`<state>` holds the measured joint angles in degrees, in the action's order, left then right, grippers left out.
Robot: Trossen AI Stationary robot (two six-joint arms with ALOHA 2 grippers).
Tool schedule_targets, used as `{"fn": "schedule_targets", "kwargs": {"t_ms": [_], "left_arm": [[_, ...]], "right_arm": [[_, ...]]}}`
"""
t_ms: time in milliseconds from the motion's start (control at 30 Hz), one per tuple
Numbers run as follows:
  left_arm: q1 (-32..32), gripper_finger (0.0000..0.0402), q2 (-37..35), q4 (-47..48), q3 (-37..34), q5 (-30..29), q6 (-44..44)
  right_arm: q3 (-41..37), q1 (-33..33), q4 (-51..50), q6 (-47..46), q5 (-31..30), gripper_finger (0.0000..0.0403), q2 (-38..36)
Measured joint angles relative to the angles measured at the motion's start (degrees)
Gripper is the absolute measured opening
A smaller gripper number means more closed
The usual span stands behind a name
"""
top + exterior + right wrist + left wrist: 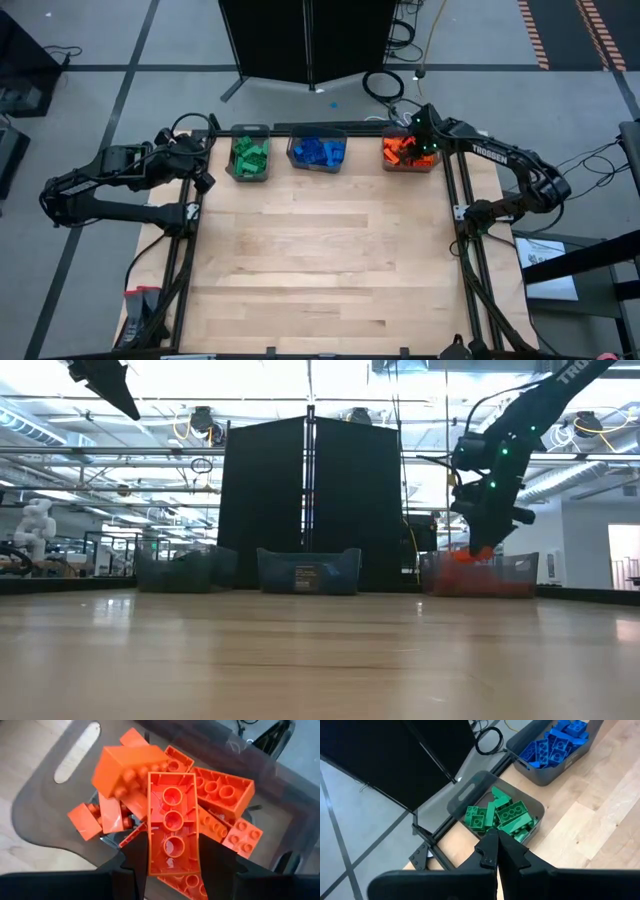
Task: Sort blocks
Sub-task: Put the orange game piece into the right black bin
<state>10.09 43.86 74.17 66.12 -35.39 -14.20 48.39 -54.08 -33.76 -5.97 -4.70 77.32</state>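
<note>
Three grey bins stand along the table's far edge: green blocks [249, 155] in the left one, blue blocks [318, 152] in the middle one, orange blocks [405, 153] in the right one. My right gripper [172, 870] hangs over the orange bin [480, 575], shut on an orange block [171, 822]. My left gripper [496, 851] hovers shut and holding nothing, high over the table's far left corner beside the green bin [470, 795]. My right gripper pinches the orange block's two long sides [151, 845] between its two fingers, at the end nearest the wrist. The fingers slant down from above and lie along the block. Its hollow underside faces the wrist camera. It hangs over the pile in the orange bin; whether it touches that pile, I cannot tell.
A black panel [305, 40] stands behind the bins beyond the far edge. Metal frame rails [185, 270] run along the table's left and right sides. The wooden tabletop [320, 270] stretches bare from the bins to the near edge.
</note>
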Motion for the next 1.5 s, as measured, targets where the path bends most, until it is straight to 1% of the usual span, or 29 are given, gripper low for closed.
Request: {"fn": "schedule_targets", "kwargs": {"t_ms": [167, 333, 500, 700, 1067, 1200, 1400, 1500], "left_arm": [[0.0, 0.0000, 0.0, 0.0, 0.0, 0.0, 0.0], [0.0, 0.0000, 0.0, 0.0, 0.0, -0.4, 0.1], [0.0, 0.0000, 0.0, 0.0, 0.0, -0.9, 0.1], [0.0, 0.0000, 0.0, 0.0, 0.0, -0.9, 0.1], [0.0, 0.0000, 0.0, 0.0, 0.0, -0.9, 0.0], [0.0, 0.0000, 0.0, 0.0, 0.0, -0.9, 0.0], [0.0, 0.0000, 0.0, -0.2, 0.0, -0.9, 0.0], [0.0, 0.0000, 0.0, -0.2, 0.0, -0.9, 0.0]], "right_arm": [[-1.9, 0.0, 2.3, -1.2, 0.0, 0.0130, 0.0], [-2.0, 0.0, 4.7, -2.0, 0.0, 0.0130, 0.0], [-2.0, 0.0, 6.5, -2.4, 0.0, 0.0141, 0.0], [-2.0, 0.0, 6.4, -2.4, 0.0, 0.0159, 0.0], [-2.0, 0.0, 6.2, -2.3, 0.0, 0.0168, 0.0], [-2.0, 0.0, 6.1, -2.2, 0.0, 0.0185, 0.0], [-2.0, 0.0, 6.0, -2.1, 0.0, 0.0231, 0.0], [-2.0, 0.0, 6.0, -2.1, 0.1, 0.0247, 0.0]]}}
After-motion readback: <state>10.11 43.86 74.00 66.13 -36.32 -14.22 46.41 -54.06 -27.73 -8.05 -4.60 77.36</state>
